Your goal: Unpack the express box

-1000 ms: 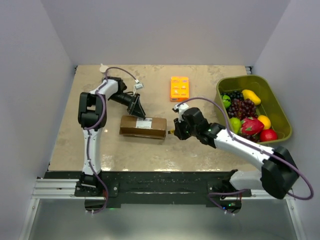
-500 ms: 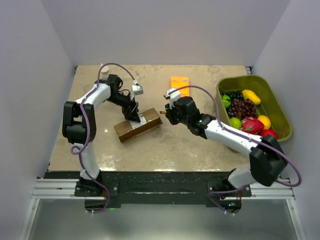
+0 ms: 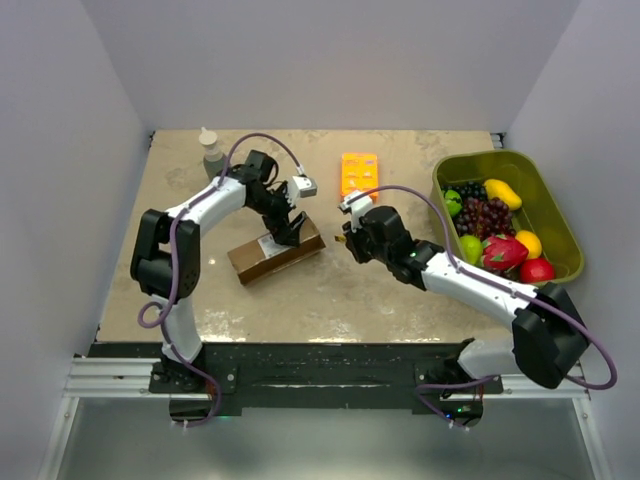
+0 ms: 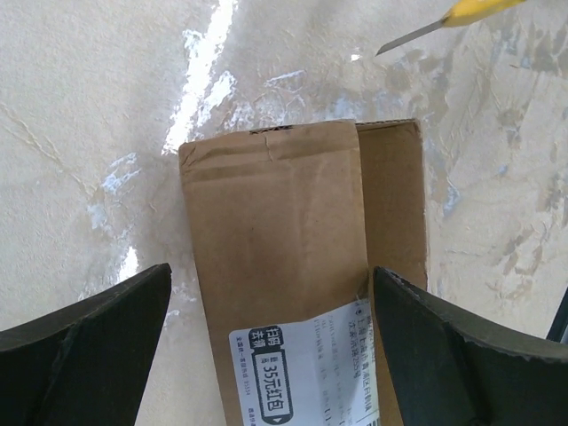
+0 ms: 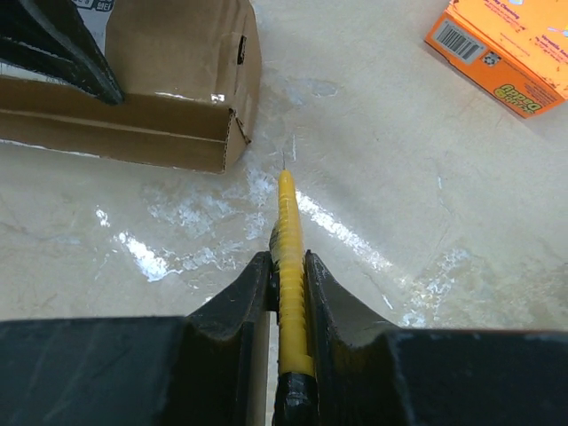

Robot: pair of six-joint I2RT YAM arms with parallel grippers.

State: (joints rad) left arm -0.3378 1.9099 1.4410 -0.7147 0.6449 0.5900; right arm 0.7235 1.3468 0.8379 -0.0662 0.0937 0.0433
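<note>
Left hand [image 4: 272,268], fingers spread wide, straddles the cardboard box [image 4: 266,195], which lies askew on the desk [image 3: 340,300] left of centre. Right hand [image 5: 286,266] clamps a yellow knife [image 5: 286,213], blade aimed at the box end. The box is probably light, stiff-edged and dentable (best held across its long sides, clear of the label [image 4: 306,373]).
</note>
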